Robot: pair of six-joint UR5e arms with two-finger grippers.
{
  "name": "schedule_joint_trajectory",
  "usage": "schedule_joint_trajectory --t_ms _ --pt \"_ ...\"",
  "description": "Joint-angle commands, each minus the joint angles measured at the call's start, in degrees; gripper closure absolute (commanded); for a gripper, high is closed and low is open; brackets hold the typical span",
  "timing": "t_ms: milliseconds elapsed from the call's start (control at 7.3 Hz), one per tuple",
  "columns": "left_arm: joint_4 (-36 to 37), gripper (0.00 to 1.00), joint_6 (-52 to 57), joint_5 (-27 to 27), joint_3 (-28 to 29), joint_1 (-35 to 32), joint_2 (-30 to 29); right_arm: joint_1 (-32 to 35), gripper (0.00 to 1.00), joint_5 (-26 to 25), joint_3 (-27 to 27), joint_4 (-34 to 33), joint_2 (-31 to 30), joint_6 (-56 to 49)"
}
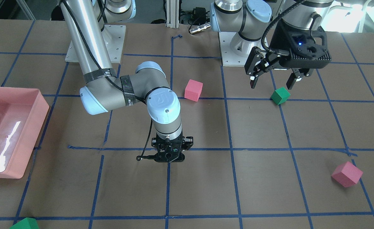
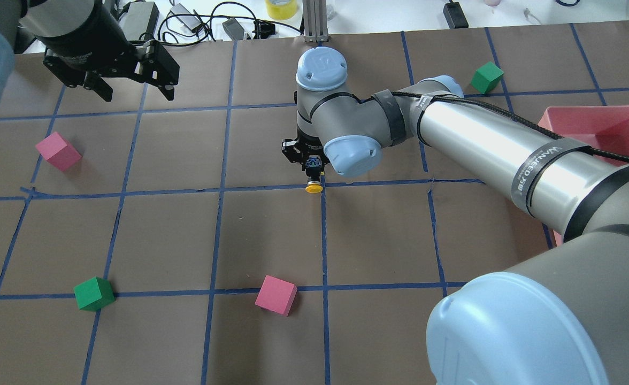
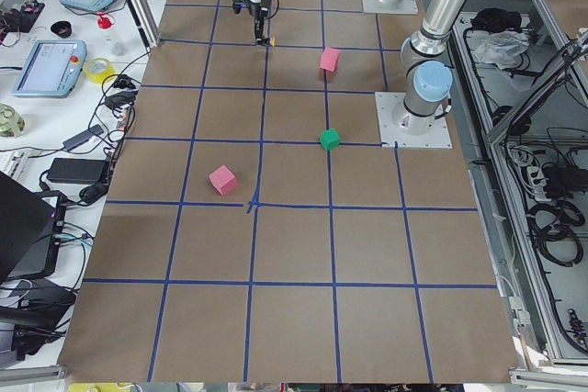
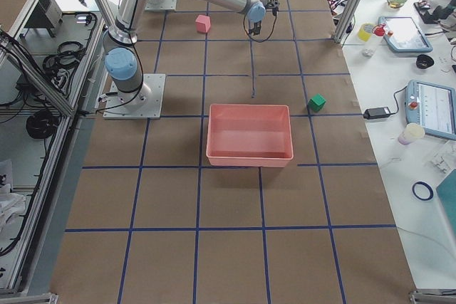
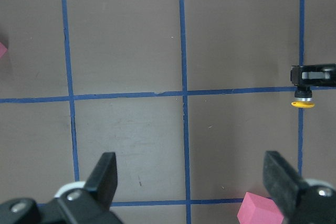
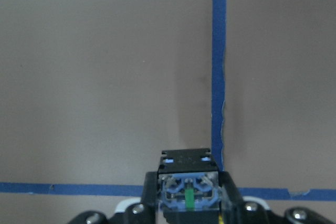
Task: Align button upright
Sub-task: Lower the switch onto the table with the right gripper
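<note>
Pink tray point(image 1: 39, 124) lay on the right; mid-table the right gripper point(image 2: 313, 172) was clamped on the button point(image 2: 314, 187), yellow cap down. Left gripper point(image 1: 272, 83) hung raised on the left, wide open, empty; a pink cube point(image 2: 276, 295) lay well apart

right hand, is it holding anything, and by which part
The right hand holds the button, clamped by its base end, with the yellow cap sticking out past the fingertips. The left hand is open and holds nothing.
</note>
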Motion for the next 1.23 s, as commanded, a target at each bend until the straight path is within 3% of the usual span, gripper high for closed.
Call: schedule_joint_trajectory --t_ms 0,685,822,1096 --pt "0.00 0.00 0.31 -0.03 0.19 0.09 -0.09 0.00 1.00 0.13 1.32 -0.17 0.09 0.02" --pt "0.00 0.00 -0.30 0.14 0.28 -0.09 0.00 0.00 0.98 0.13 1.41 -0.34 0.27 -0.16" --pt "0.00 0.00 -0.30 0.14 0.19 -0.09 0.00 0.00 0.91 0.13 1.41 -0.26 0.27 -0.16" --pt "0.00 0.00 0.48 -0.03 0.27 0.00 0.00 0.00 0.62 0.13 1.76 -0.26 0.18 -0.16"
